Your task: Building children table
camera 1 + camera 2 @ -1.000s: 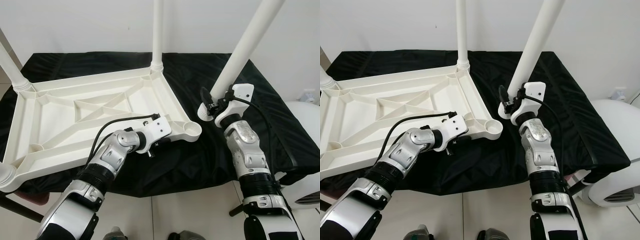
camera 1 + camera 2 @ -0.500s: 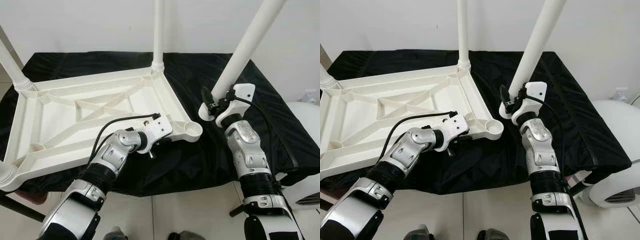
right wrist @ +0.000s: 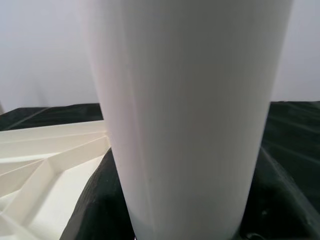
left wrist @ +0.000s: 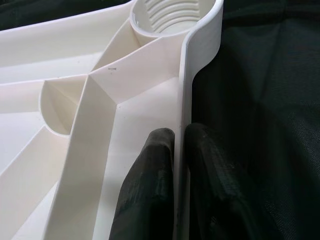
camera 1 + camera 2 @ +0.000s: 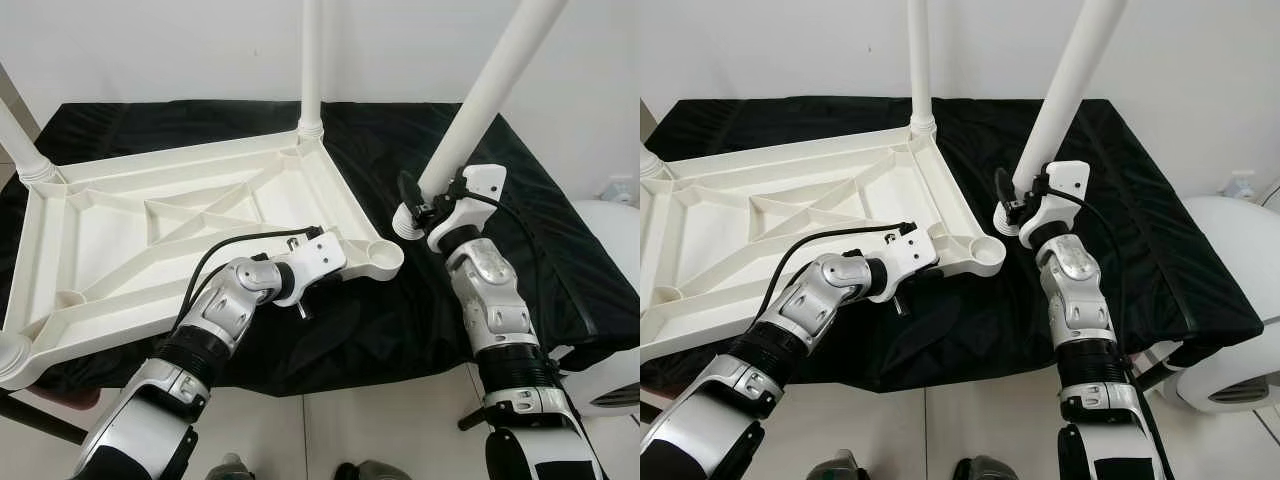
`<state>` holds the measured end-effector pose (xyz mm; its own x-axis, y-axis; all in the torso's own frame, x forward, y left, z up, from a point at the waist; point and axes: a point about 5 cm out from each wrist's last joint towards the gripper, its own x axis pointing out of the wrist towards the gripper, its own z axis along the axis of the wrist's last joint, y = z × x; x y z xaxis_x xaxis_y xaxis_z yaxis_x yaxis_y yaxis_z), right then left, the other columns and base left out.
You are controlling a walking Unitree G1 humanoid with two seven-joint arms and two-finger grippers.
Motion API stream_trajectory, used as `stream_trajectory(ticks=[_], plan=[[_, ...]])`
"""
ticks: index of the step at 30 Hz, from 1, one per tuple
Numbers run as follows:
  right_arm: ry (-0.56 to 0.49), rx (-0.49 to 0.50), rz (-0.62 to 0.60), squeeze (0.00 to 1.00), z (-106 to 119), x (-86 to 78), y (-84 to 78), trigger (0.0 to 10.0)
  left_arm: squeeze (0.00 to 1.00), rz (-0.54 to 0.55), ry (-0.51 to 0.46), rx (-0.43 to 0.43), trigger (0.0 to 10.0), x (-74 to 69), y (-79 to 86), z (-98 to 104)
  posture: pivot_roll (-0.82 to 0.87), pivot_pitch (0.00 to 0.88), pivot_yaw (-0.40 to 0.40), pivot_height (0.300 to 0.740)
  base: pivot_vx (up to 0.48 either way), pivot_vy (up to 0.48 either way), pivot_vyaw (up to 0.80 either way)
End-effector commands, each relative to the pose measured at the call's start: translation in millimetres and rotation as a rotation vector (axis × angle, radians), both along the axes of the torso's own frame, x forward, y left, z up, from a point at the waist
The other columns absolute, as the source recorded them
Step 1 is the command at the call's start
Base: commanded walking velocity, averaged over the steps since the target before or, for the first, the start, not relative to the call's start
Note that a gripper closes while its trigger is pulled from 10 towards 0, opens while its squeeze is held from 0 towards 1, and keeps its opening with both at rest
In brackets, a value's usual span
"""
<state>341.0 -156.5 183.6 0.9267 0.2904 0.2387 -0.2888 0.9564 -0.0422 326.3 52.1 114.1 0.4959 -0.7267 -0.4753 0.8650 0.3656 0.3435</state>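
Nearest the robot, the left gripper (image 4: 175, 165) is closed on the front rim of the upturned white tabletop (image 5: 120, 240), one black finger inside the wall and one outside, just short of the open corner socket (image 5: 382, 257); over the last second this grip has not shifted, and the tabletop has only slid a touch in the head views, which looks like camera motion rather than a real move. Just beyond and to the right, the right gripper (image 5: 418, 208) is clamped around the lower end of the loose table leg (image 5: 480, 100), which leans away up and to the right, its foot end close beside the socket but still apart from it and resting over the black cloth (image 5: 560, 230). Compared with a second ago the leg has crept slightly nearer the corner, so the step in hand appears to be lining the leg up with that last socket. Farther back, fitted legs (image 5: 311, 60) stand upright in the far corners, so the build seems close to finished once this leg is seated.
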Motion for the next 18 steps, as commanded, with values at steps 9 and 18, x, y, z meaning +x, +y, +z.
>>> stream_trajectory(ticks=[9, 18], plan=[[0.065, -0.045, 0.113, 0.0, -14.7, -5.9, 15.9, 10.0, 0.0, 0.05, 0.072, 0.062, 10.0, -4.6, 7.8, -22.3, 0.01, 0.038, -0.034, 0.74, 0.0, 0.0, 0.0], [0.123, -0.057, 0.096, 0.0, -27.0, -1.7, 14.3, 10.0, 0.0, 0.033, 0.066, 0.062, 10.0, -5.7, 5.9, -20.7, 0.01, 0.038, -0.035, 0.74, 0.0, 0.0, 0.0]])
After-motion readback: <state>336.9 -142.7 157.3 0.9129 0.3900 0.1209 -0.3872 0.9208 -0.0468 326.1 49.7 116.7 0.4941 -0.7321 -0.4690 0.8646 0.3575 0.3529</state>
